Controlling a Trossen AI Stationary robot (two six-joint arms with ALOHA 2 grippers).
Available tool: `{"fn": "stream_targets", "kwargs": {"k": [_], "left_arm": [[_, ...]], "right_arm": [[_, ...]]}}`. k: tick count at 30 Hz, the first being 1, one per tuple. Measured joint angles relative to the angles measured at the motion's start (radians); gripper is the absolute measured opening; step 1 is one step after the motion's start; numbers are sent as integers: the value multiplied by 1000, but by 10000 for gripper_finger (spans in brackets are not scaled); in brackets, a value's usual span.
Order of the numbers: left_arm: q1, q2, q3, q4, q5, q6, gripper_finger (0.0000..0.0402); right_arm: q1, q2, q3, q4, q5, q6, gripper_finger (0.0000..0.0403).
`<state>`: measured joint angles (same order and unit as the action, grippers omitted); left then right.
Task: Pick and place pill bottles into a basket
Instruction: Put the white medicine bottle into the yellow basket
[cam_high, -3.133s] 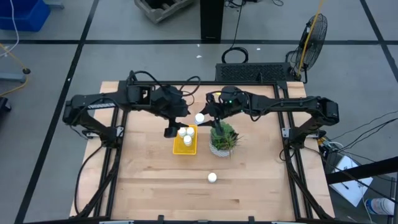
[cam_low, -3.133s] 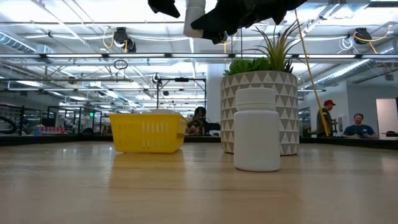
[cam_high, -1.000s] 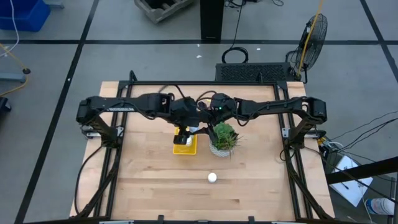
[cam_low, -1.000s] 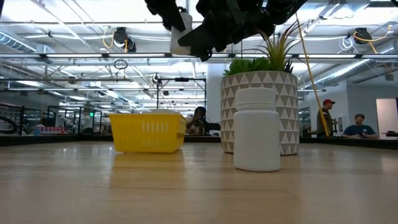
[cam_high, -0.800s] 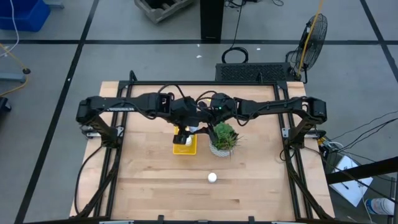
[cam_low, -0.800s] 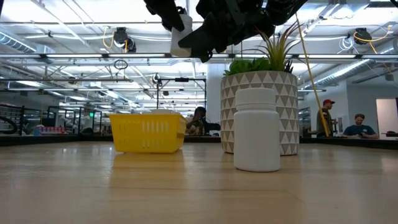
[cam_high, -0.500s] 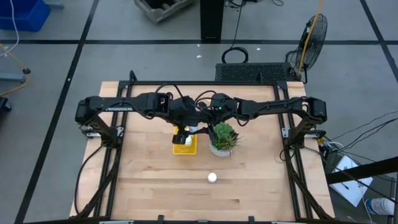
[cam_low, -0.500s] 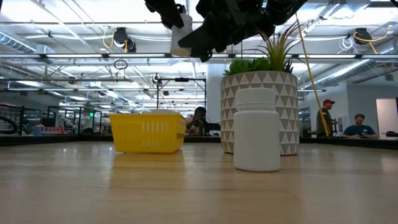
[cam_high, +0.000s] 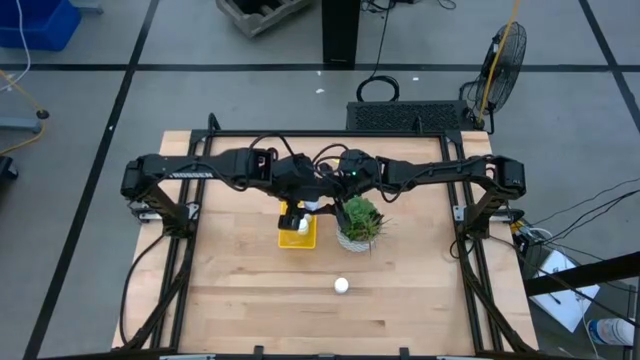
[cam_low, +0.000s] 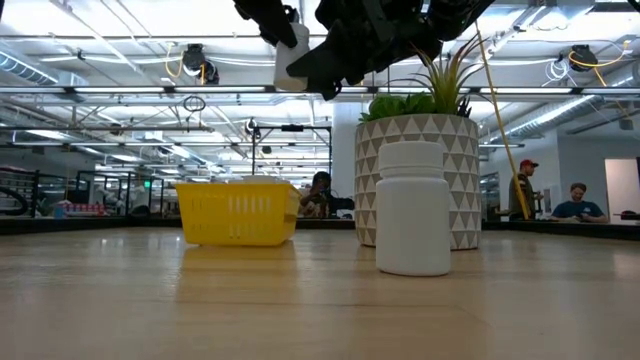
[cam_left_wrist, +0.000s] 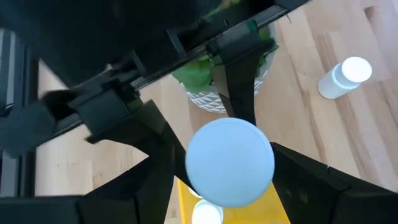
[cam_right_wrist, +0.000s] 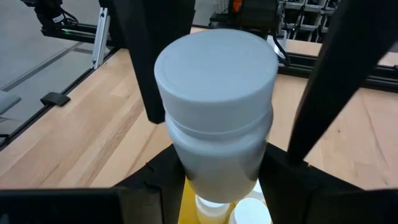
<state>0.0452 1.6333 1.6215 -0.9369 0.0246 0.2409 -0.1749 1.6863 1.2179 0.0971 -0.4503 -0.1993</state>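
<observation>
Wooden table (cam_high: 250, 290) beneath ceiling lights, people (cam_low: 577, 200) behind

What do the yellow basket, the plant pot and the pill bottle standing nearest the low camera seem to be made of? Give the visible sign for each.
Basket: probably moulded plastic, uniformly bright yellow with thin slotted walls.
Plant pot: looks like glazed ceramic or printed plastic; smooth white surface with a grey triangle pattern. The look leaves it open.
Pill bottle: likely matte white plastic, opaque, with a separate ridged cap.
</observation>
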Motion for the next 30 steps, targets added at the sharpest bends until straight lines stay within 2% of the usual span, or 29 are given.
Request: {"fn": "stream_targets", "kwargs": {"k": [5, 23, 26, 30], "left_arm": [[0, -1, 40, -5, 0, 2, 255], [0, 3, 42, -47, 2, -22, 253], [0, 7, 42, -47, 4, -26, 236], [0, 7, 42, -46, 27, -22, 189]], "right_arm": [[0, 0, 0, 0, 0, 0, 164], [0, 0, 0, -4, 0, -3, 164], [0, 0, 0, -4, 0, -3, 164], [0, 0, 0, -4, -1, -3, 164]]}}
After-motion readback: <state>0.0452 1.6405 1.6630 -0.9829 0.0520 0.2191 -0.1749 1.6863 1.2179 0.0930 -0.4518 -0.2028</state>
